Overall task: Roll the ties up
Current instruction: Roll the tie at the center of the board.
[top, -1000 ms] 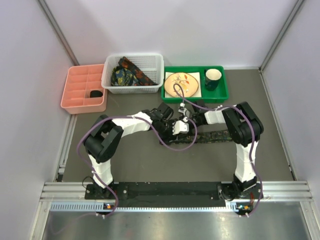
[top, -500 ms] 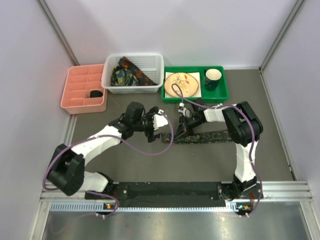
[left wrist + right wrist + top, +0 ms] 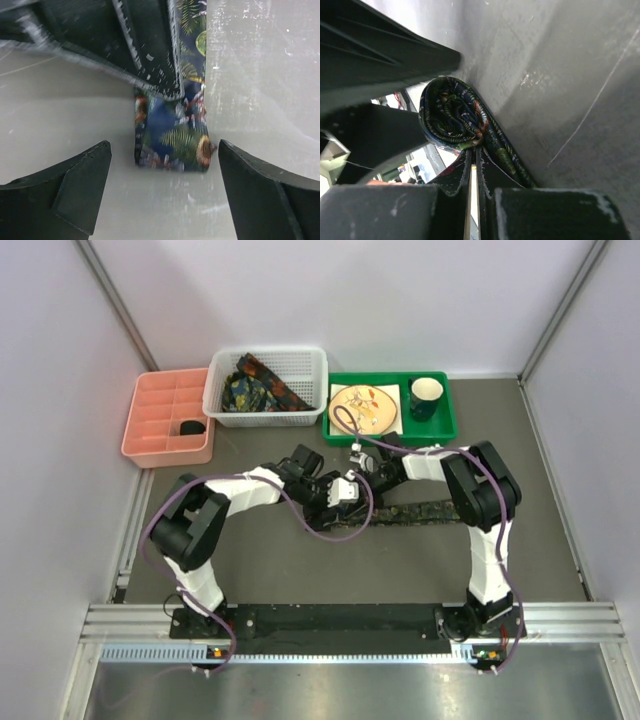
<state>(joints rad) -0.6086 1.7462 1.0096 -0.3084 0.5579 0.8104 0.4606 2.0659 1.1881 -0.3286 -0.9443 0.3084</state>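
One of the ties (image 3: 420, 510) lies stretched along the grey table, its left end wound into a small roll (image 3: 172, 140). My right gripper (image 3: 362, 480) is shut, its tips (image 3: 474, 149) pinched on the roll (image 3: 447, 117) at its inner fold. My left gripper (image 3: 345, 490) faces the roll from the other side. In the left wrist view it stands open (image 3: 164, 146) with one finger (image 3: 75, 195) on each side of the roll, not touching it. The right gripper's fingers (image 3: 145, 45) hide the tie just behind the roll.
A white basket (image 3: 265, 352) at the back holds more ties (image 3: 255, 388). A pink compartment tray (image 3: 160, 445) stands left of it. A green tray (image 3: 390, 432) on the right carries a plate (image 3: 365, 408) and a cup (image 3: 425, 398). Purple cables (image 3: 335, 532) loop over the grippers.
My left arm swung out to the left, away from the roll, then came back to it with its jaws now wide open. The right gripper has stayed on the roll.
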